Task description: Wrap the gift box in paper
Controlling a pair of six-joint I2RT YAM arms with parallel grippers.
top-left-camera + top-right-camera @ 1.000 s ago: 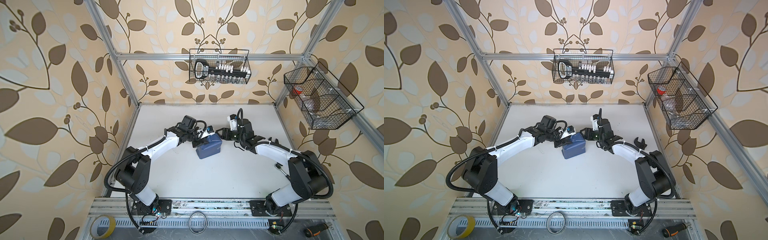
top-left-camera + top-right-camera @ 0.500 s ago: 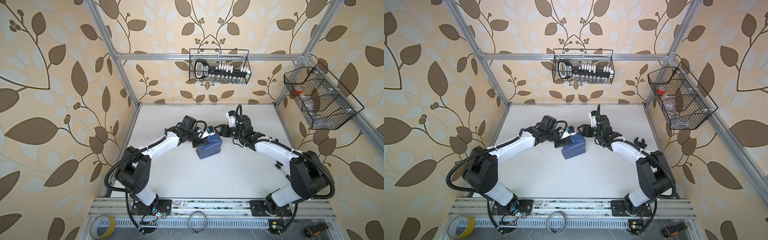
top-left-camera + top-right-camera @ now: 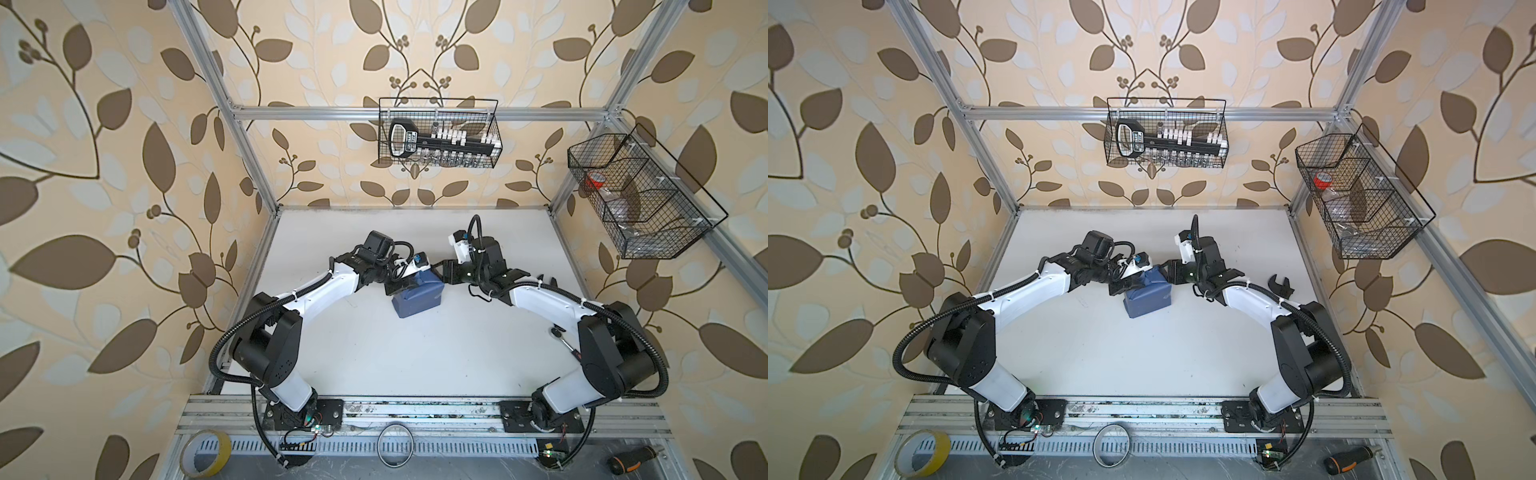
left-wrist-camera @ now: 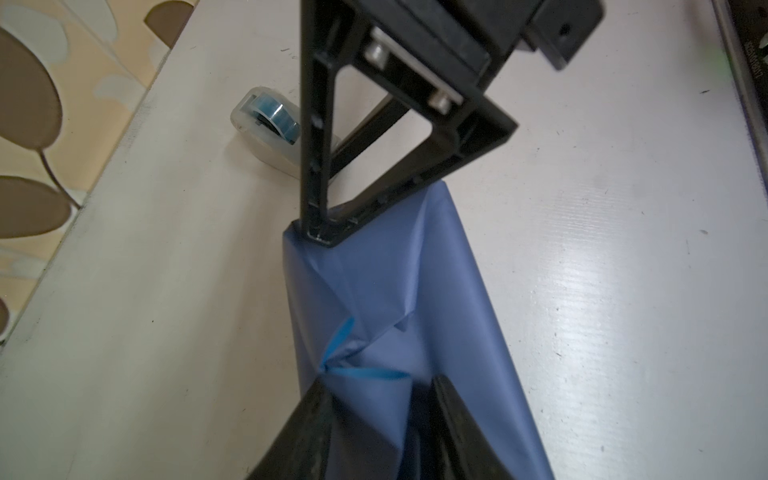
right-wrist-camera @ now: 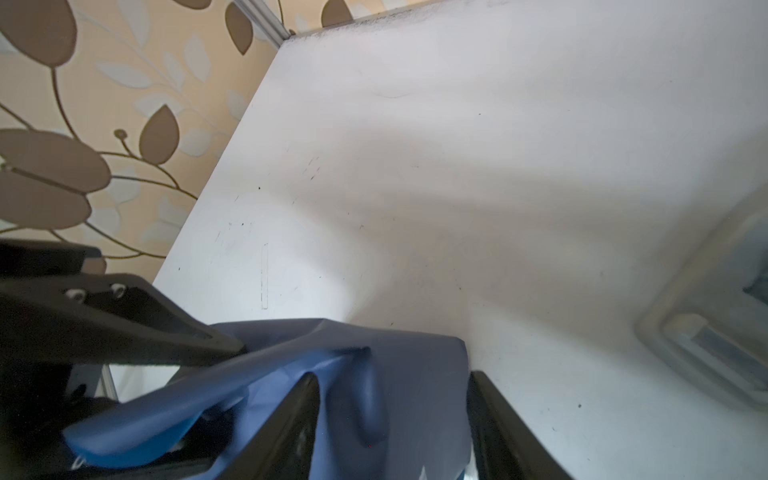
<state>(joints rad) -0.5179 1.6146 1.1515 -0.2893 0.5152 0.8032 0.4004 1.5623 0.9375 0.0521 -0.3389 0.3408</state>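
In both top views the paper [image 3: 415, 297] [image 3: 1148, 297], slate blue, lies wrapped into a blocky parcel about mid-bench [image 3: 415, 365], its far end creased and bunched. The box is hidden inside. The left gripper [image 3: 409, 284] [image 3: 1129, 284] meets that end from the left, the right gripper [image 3: 440, 274] [image 3: 1165, 272] from the right.

In the left wrist view the left gripper [image 4: 380, 386] pinches the folded end, where pleats run together and slivers of sky-blue underside show. The right gripper [image 4: 322, 232] touches the opposite corner, with a tape dispenser [image 4: 266, 124] beyond.

In the right wrist view the right gripper [image 5: 395, 386] stands astride a rumpled paper corner; whether it presses cannot be told.
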